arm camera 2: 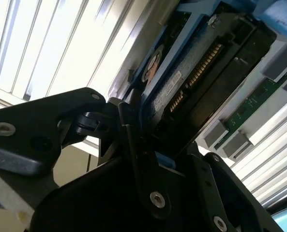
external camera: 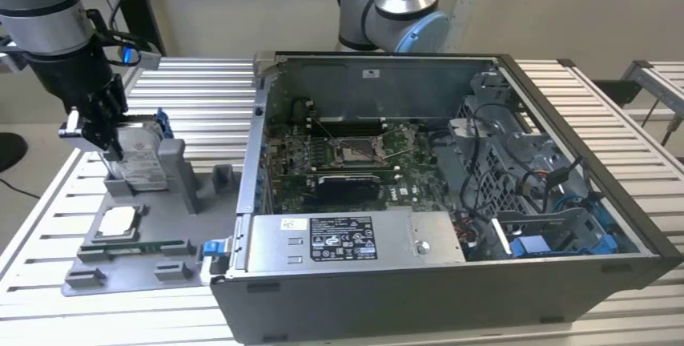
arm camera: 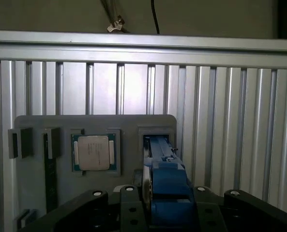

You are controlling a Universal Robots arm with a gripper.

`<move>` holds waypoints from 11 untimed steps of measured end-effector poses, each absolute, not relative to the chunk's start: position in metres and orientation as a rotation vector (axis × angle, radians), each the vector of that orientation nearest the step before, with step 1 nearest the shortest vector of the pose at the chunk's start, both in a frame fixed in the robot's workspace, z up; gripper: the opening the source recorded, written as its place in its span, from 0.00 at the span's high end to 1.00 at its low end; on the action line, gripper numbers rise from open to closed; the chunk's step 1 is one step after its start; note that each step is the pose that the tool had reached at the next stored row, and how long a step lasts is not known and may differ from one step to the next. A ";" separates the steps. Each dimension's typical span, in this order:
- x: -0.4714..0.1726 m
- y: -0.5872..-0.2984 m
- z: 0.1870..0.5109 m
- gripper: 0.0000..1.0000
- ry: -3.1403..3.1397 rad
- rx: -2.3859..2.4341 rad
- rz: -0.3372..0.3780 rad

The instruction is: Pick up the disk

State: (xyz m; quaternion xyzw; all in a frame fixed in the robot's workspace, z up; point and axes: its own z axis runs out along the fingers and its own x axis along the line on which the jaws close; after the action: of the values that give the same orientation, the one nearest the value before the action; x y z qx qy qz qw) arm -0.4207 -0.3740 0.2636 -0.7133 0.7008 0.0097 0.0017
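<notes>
The disk (external camera: pixel 146 152) stands upright on its edge at the slot of a grey holder (external camera: pixel 160 238), on the exterior view's left. It is silver-grey with a white label and a blue bracket. My gripper (external camera: pixel 111 147) comes down on it from above, with one finger on each face, shut on the disk. In the first wrist view the blue-edged disk (arm camera: pixel 165 181) runs from between my black fingers (arm camera: pixel 129 205) toward the holder's slot. In the second wrist view the disk's connector edge (arm camera 2: pixel 194 72) sits clamped against a finger (arm camera 2: pixel 139 162).
A small square CPU chip (external camera: pixel 120 222) lies in the holder beside the disk, also visible as the chip (arm camera: pixel 94 152) in the first wrist view. An open computer case (external camera: pixel 449 162) with a power supply box (external camera: pixel 348 238) stands close on the exterior view's right. A second arm (external camera: pixel 393 10) stands behind it.
</notes>
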 end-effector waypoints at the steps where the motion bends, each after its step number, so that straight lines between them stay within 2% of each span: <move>1: -0.421 -0.374 0.264 1.00 2.199 -2.237 0.032; 11: -0.421 -0.374 0.273 1.00 2.198 -2.237 0.032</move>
State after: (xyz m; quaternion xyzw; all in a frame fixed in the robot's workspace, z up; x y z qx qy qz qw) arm -0.4207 -0.3740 0.2726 -0.7132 0.7009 0.0103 0.0025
